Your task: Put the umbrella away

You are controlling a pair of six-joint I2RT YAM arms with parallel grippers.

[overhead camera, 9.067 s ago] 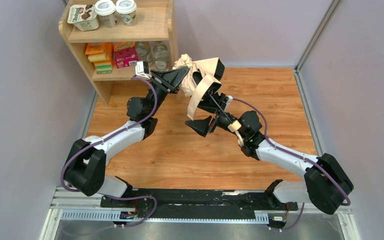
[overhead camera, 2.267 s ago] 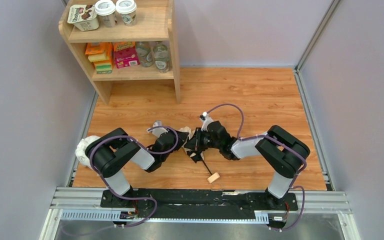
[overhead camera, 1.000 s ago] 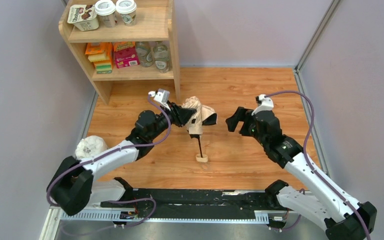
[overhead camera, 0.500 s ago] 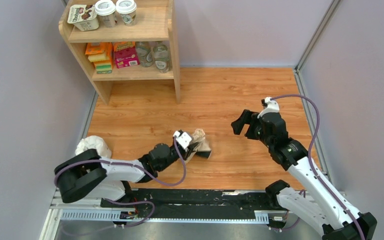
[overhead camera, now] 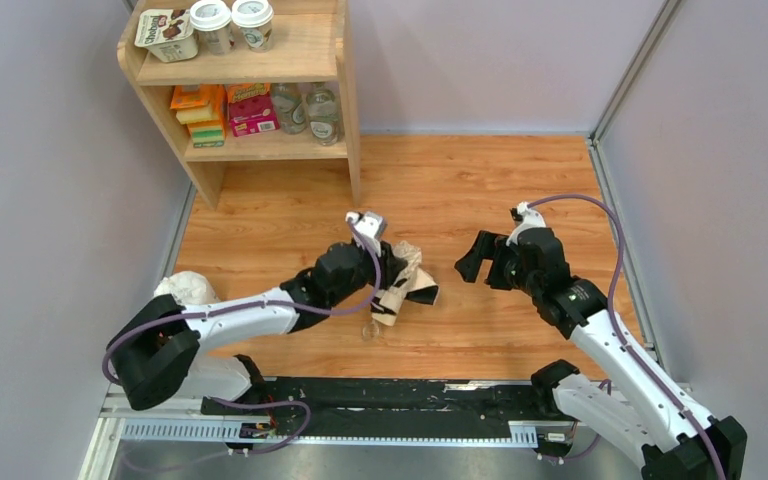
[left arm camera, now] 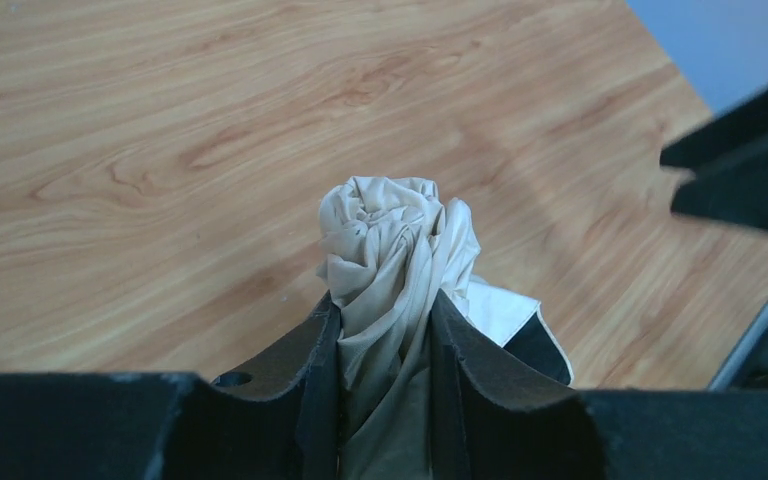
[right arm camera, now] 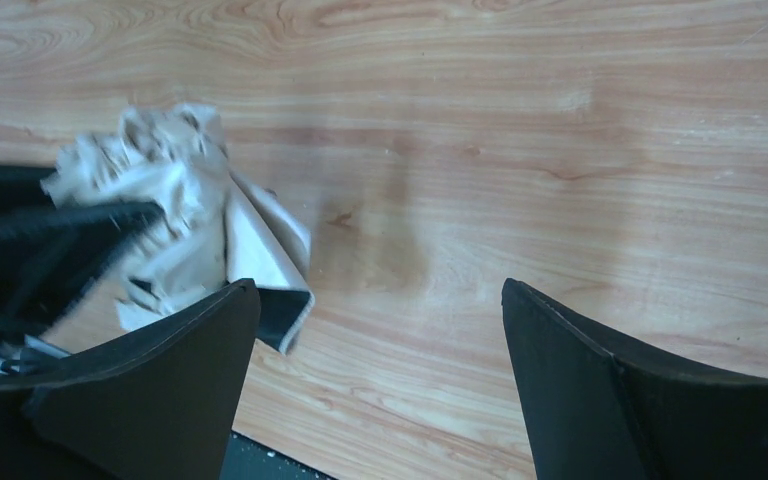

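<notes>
The umbrella (overhead camera: pixel 407 278) is a crumpled pale beige bundle near the middle of the wooden table. My left gripper (overhead camera: pixel 388 272) is shut on its fabric, which bulges out between the jaws in the left wrist view (left arm camera: pixel 392 240). A beige strap flap with a dark inside hangs off its right side (overhead camera: pixel 423 293). The shaft and handle are blurred below the bundle (overhead camera: pixel 370 328). My right gripper (overhead camera: pixel 472 258) is open and empty, a short way right of the umbrella, which shows at the left of the right wrist view (right arm camera: pixel 185 215).
A wooden shelf unit (overhead camera: pixel 345 120) stands at the back left with cups, boxes and jars on it. A white lumpy bag (overhead camera: pixel 185 288) lies at the left table edge by the left arm. Grey walls close in both sides.
My left gripper has lowered the umbrella from high up towards the table's middle. My right gripper has come well lower and to the right, still open.
</notes>
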